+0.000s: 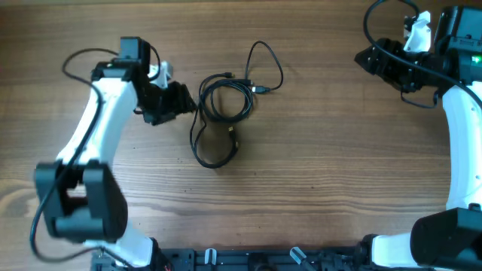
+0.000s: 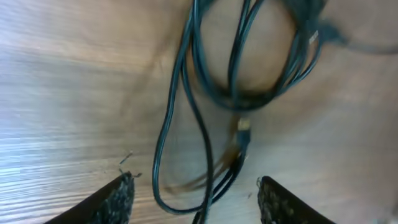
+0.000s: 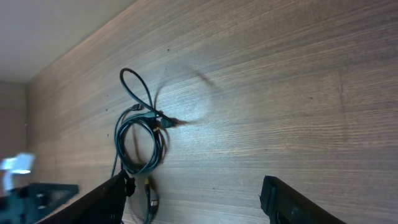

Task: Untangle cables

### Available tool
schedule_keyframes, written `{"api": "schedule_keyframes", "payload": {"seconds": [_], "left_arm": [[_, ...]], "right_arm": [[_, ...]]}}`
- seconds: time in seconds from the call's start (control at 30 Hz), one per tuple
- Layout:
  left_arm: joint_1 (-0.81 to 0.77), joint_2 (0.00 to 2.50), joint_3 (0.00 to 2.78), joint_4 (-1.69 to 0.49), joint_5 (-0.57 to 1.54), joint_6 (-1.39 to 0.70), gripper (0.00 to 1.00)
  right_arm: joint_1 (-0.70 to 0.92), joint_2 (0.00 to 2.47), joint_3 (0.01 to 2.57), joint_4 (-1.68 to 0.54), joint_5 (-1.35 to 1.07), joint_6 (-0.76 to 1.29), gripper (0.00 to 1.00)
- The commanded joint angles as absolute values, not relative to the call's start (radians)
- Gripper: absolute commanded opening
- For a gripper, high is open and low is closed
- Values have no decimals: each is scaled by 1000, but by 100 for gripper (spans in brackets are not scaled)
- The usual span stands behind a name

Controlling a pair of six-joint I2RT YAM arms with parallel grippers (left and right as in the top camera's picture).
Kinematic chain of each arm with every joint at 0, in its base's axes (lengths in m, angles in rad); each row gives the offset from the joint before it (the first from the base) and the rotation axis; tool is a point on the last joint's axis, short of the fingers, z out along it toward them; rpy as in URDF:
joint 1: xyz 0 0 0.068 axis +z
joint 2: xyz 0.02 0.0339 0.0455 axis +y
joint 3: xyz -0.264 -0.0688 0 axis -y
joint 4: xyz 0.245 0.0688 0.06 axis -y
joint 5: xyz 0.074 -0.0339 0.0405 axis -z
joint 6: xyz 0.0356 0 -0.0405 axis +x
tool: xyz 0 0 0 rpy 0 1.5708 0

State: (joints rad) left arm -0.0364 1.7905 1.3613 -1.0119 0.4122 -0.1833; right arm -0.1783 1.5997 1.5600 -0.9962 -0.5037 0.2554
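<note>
A tangle of thin black cables (image 1: 224,105) lies on the wooden table, with a coil in the middle, a loop at the upper right and a long loop hanging toward the front. My left gripper (image 1: 184,102) is open just left of the coil. In the left wrist view the cables (image 2: 239,93) lie in front of the open jaws (image 2: 194,196), and a loop runs between the fingertips. My right gripper (image 1: 370,57) is open and empty at the far right, well away. The right wrist view shows the cables (image 3: 140,134) at a distance beyond the open jaws (image 3: 194,196).
The wooden table (image 1: 331,165) carries only the cables. The arm bases stand at the front edge. The arms' own thicker black wires loop near each wrist.
</note>
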Motion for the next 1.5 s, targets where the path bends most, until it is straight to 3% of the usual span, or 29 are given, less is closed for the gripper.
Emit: {"api": "schedule_keyframes", "payload": {"seconds": [0.0, 0.23, 0.53, 0.6, 0.7, 0.87, 1.0, 1.17, 1.47], "left_arm": [[-36, 1914, 1356, -1042, 475, -81, 57], [-37, 1977, 1351, -979, 434, -83, 54], [-40, 1978, 1211, -797, 399, -114, 35], [-40, 1978, 1195, -769, 399, -140, 28], [-40, 1978, 1191, -722, 400, -208, 4], [-44, 1875, 1277, -822, 340, -236, 4], [-44, 1689, 1415, -892, 328, -252, 4], [-99, 1497, 1523, -891, 352, -294, 4], [-153, 1419, 1592, -707, 550, -654, 4]], "right_arm": [[-175, 1598, 1563, -1001, -490, 235, 71], [-175, 1598, 1563, -1009, -478, 235, 72], [-175, 1598, 1563, -1009, -468, 240, 74], [-175, 1598, 1563, -1010, -468, 239, 74], [-175, 1598, 1563, -1007, -481, 239, 74], [-120, 1598, 1563, -958, -615, 131, 79], [-15, 1598, 1563, -897, -615, 160, 81], [23, 1598, 1563, -777, -785, 223, 85], [23, 1597, 1563, -780, -809, 266, 80]]}}
